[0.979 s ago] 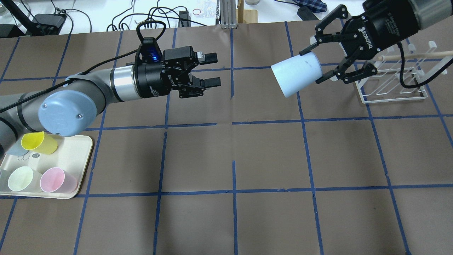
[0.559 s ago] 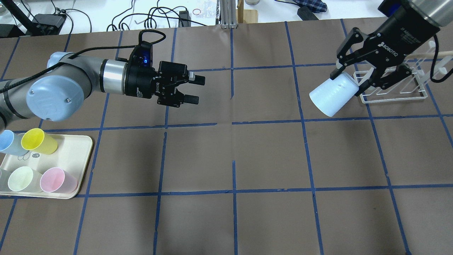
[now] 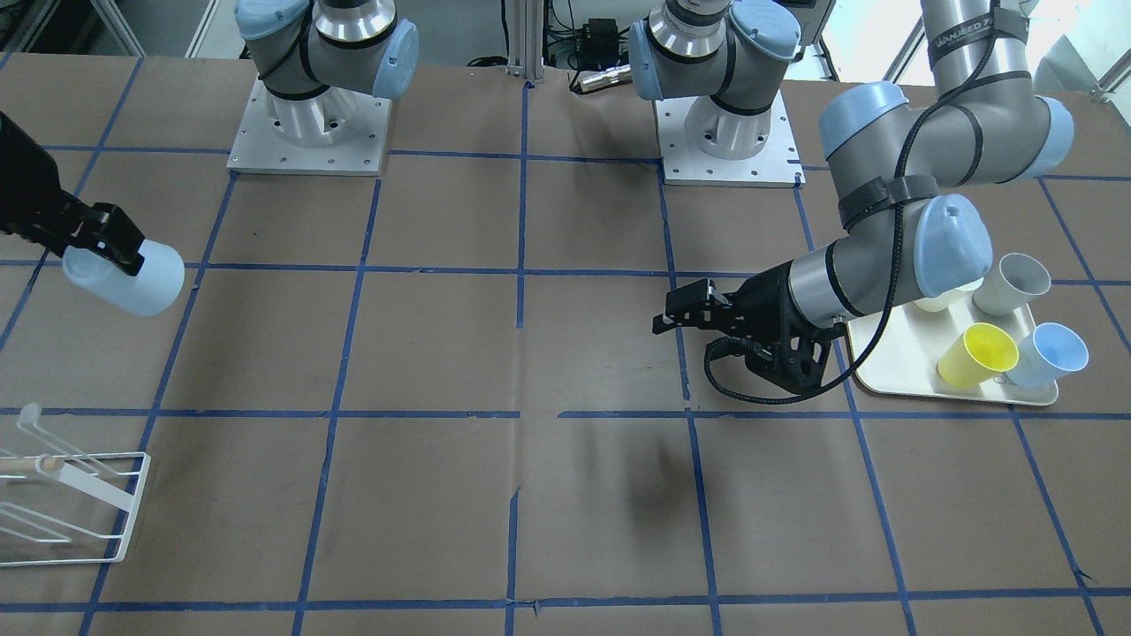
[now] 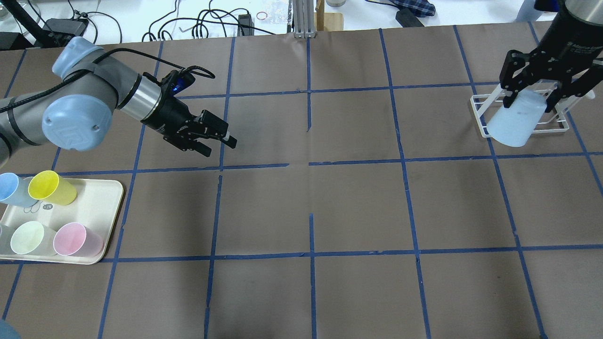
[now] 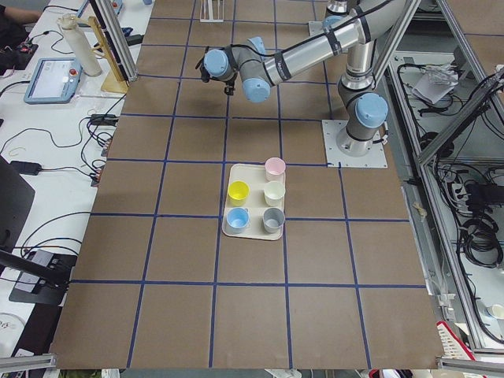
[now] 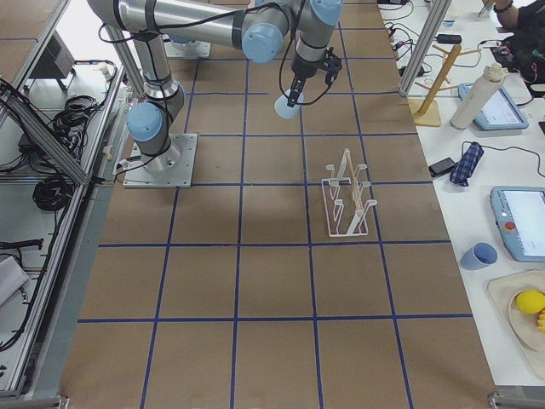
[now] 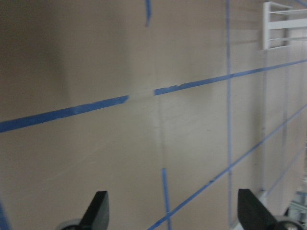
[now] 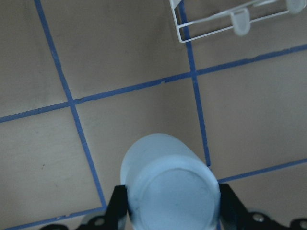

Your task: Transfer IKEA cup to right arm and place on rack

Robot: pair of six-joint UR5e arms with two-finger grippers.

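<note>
My right gripper [image 4: 529,102] is shut on the pale blue IKEA cup [image 4: 512,123], gripping it near its base. The cup hangs mouth down and tilted, in the air short of the white wire rack [image 4: 476,109]. The right wrist view shows the cup's base [image 8: 169,188] between the fingers and the rack [image 8: 216,25] further ahead. In the front view the cup [image 3: 134,279] is above the table, apart from the rack [image 3: 75,495]. My left gripper [image 4: 217,140] is open and empty, far left; the left wrist view shows only table between its fingertips [image 7: 98,211].
A cream tray [image 4: 109,189] at the left front holds a sky-blue cup [image 4: 8,188], a yellow cup [image 4: 49,188], a pale green cup [image 4: 27,238] and a pink cup [image 4: 75,239]; a grey cup [image 3: 1016,283] shows in the front view. The table is brown paper with a blue tape grid.
My right gripper has carried the cup right, toward the rack, and turned it mouth down. My left arm has drawn back to the left and angled its open gripper downward.
</note>
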